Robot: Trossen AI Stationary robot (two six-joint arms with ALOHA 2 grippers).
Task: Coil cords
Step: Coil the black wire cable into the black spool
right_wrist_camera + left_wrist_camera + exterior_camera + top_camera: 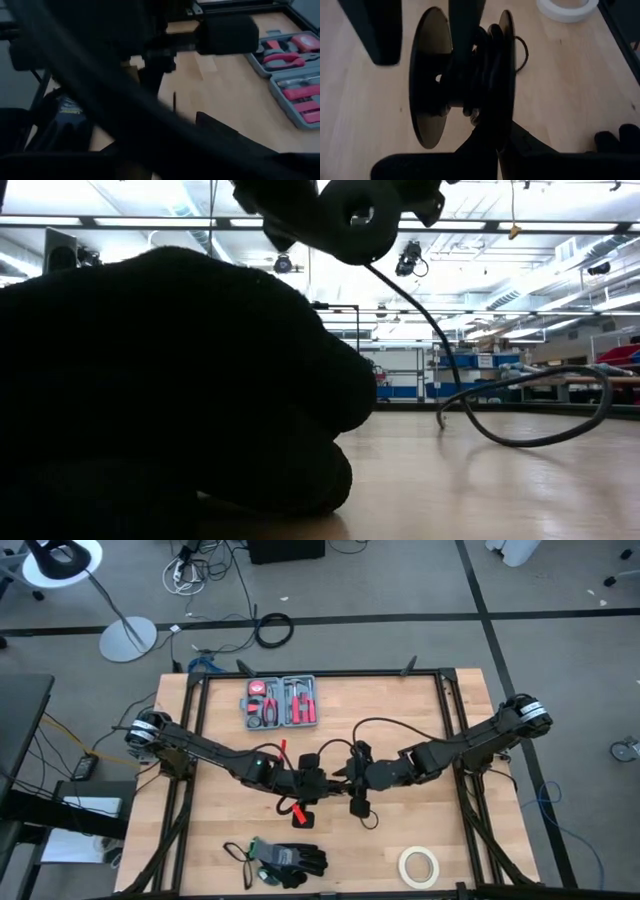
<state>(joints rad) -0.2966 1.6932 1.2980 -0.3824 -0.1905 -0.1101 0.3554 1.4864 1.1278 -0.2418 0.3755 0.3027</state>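
Observation:
A black spool (465,80) with two round discs carries wound turns of the black cord (487,75). My left gripper (318,783) is shut on this spool at mid-table, above the wood. From the spool (350,215) the cord's tail (530,438) hangs down and loops over the table toward the near side. My right gripper (350,772) faces the left one, open. One of its fingers (465,25) stands between the discs and the other (372,30) outside the disc. My left gripper pinches the spool at the rim of one disc (496,142), on the side nearest its wrist, coming slanting down from the table's left. The spool is lifted clear, discs upright, with the cord hanging slack below. My right gripper's fingers straddle one disc; I cannot tell whether they touch it.
A grey tool case (282,702) with red-handled tools lies open at the far middle. Black gloves (290,860) lie at the near edge and fill the low view's left (150,380). A white tape roll (419,866) sits near right.

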